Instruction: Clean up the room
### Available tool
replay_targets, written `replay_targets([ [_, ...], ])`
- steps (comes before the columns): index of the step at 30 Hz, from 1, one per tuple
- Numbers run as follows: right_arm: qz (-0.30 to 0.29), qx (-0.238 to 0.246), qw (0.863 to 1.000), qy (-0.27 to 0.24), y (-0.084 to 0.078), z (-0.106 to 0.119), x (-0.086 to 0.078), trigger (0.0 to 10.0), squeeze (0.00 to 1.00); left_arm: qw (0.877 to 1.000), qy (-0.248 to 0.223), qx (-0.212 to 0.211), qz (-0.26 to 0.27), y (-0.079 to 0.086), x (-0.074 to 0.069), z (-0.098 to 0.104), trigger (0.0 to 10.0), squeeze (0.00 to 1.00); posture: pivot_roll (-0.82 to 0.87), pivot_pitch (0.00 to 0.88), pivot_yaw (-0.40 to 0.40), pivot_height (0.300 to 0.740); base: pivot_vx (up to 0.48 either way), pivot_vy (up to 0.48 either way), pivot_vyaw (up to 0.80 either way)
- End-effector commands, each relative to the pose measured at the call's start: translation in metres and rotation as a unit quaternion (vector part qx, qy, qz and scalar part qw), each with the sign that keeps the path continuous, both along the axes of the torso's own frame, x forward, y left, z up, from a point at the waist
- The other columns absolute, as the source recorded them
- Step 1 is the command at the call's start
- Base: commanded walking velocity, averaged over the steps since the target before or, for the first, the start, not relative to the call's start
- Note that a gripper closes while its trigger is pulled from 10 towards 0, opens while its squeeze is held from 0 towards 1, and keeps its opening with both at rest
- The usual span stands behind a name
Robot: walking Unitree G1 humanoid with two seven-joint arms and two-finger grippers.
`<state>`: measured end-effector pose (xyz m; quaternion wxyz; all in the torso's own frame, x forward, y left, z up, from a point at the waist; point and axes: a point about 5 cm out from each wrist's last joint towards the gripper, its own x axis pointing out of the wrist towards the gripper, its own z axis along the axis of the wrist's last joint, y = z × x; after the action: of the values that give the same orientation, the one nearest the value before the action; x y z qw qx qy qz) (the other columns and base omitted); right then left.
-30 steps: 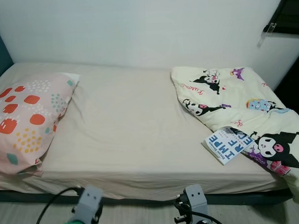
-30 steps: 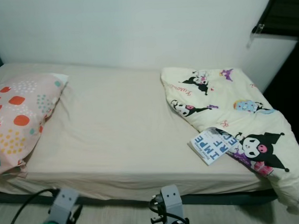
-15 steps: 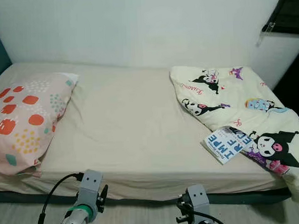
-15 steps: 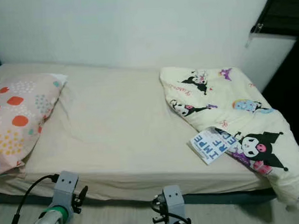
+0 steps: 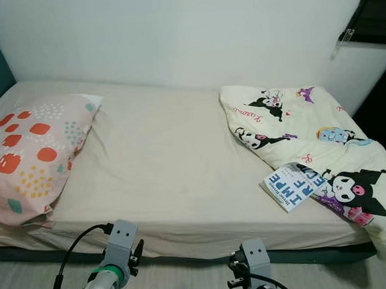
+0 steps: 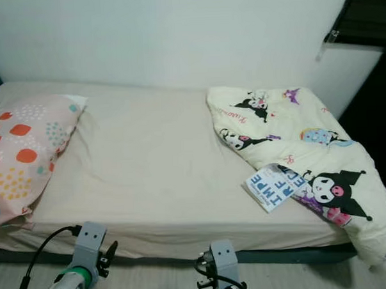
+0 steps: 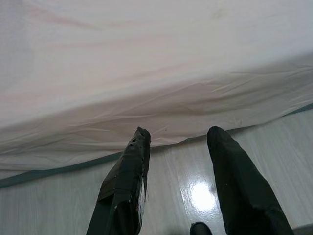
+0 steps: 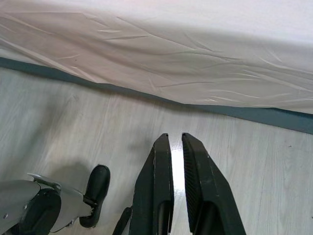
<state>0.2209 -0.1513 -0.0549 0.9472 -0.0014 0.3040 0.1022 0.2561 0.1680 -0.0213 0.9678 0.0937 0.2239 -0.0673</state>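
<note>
**Left eye view: bed with a book, both grippers low at the bed edge**

Left eye view shows a bed (image 5: 168,165) with a cream sheet. A spotted pillow (image 5: 30,155) lies at the left of the frame. A crumpled cartoon blanket (image 5: 308,146) lies at the right, and a book (image 5: 291,186) rests at its edge on the sheet. The left gripper (image 7: 178,142) has its fingers spread, above the wooden floor (image 8: 73,117). The right gripper (image 8: 176,139) has its fingers almost pressed together, holding nothing.
</note>
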Motion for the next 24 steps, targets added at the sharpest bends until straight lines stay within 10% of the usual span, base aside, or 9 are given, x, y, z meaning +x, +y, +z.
replay_targets([
  [1, -0.003, -0.003, 1.0, 0.002, -0.0022, -0.0017, -0.0032, 10.0, 0.0, 1.0, 0.011, 0.006, -0.006, -0.0011, -0.0047, -0.004, 10.0, 0.0, 0.0, 0.025, -0.005, 0.74, 0.0, 0.0, 0.0],
  [24, -0.013, 0.0, 1.0, 0.008, -0.006, -0.0022, -0.0033, 10.0, 0.0, 1.0, 0.013, 0.013, -0.016, -0.0046, -0.0025, -0.0038, 10.0, 0.0, -0.01, 0.003, 0.0, 0.74, 0.0, 0.0, -0.16],
])
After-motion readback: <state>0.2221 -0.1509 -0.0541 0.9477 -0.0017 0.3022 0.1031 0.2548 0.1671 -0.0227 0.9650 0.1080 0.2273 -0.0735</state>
